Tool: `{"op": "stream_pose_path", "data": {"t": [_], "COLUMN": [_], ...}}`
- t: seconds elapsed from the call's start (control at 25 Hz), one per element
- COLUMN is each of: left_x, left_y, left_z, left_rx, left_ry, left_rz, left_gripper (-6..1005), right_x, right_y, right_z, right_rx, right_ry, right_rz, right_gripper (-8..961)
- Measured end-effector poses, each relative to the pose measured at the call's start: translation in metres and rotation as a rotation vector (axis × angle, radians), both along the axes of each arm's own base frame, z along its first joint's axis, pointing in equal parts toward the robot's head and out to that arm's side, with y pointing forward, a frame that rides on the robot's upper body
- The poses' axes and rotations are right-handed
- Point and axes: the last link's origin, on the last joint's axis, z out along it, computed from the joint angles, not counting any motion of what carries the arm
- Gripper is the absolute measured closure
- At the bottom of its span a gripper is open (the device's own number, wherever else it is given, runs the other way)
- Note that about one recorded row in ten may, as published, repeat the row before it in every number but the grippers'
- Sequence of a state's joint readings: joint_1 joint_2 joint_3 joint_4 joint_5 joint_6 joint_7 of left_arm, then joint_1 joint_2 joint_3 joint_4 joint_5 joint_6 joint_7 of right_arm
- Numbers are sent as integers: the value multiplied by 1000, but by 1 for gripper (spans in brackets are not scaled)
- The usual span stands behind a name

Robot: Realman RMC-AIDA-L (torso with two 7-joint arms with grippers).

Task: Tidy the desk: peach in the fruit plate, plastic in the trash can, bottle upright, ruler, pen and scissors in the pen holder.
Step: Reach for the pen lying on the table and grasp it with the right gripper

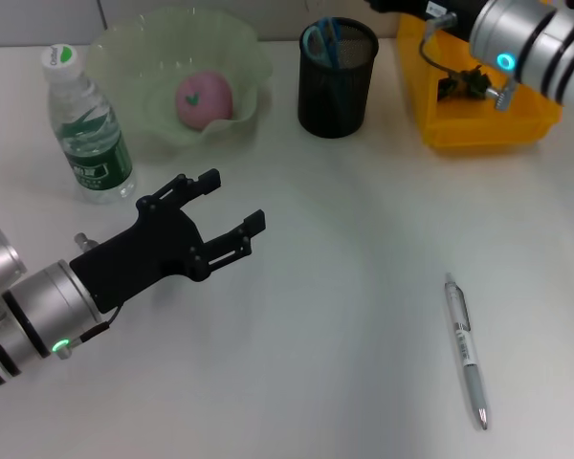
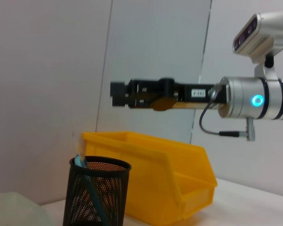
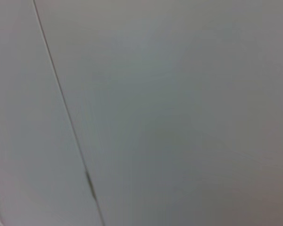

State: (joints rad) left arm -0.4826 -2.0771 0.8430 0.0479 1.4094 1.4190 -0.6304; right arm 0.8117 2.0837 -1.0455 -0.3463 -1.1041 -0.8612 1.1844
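Hiding right tool (image 2: 114,100) tips, image edge above trash can (image 1: 430,115).

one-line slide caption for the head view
Left pincer open over desk; peach in plate, pen left out.

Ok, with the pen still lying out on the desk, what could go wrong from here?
The pen lies flat on the desk, so a pinch may skid or roll it. The pen holder already holds the scissors; a tilted drop could catch on them. The open left gripper hovers near the bottle, and a wide swing might topple it.
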Motion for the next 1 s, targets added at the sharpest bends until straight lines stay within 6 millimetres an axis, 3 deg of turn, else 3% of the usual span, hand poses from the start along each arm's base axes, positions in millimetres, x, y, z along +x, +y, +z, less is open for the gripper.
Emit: {"op": "stream_pose_path", "data": {"t": [0.16, 0.4, 0.72, 1.0], "left_x": [-1, 6, 12, 12], "left_y": [-1, -9, -18, -17], "left_z": [4, 4, 8, 10], "left_rx": [-28, -134, -251, -275], "left_ry": [60, 110, 130, 145], "left_rz": [-77, -206, -309, -317], "left_gripper": [167, 167, 167, 167], "right_x": [4, 1, 5, 3], "right_y": [-22, -48, -82, -88], "right_z": [20, 29, 33, 39], "right_rx": [-114, -349, -799, -944], "right_ry": [137, 124, -117, -303], "right_rz": [34, 57, -94, -243], "right_gripper": [230, 231, 233, 234]}}
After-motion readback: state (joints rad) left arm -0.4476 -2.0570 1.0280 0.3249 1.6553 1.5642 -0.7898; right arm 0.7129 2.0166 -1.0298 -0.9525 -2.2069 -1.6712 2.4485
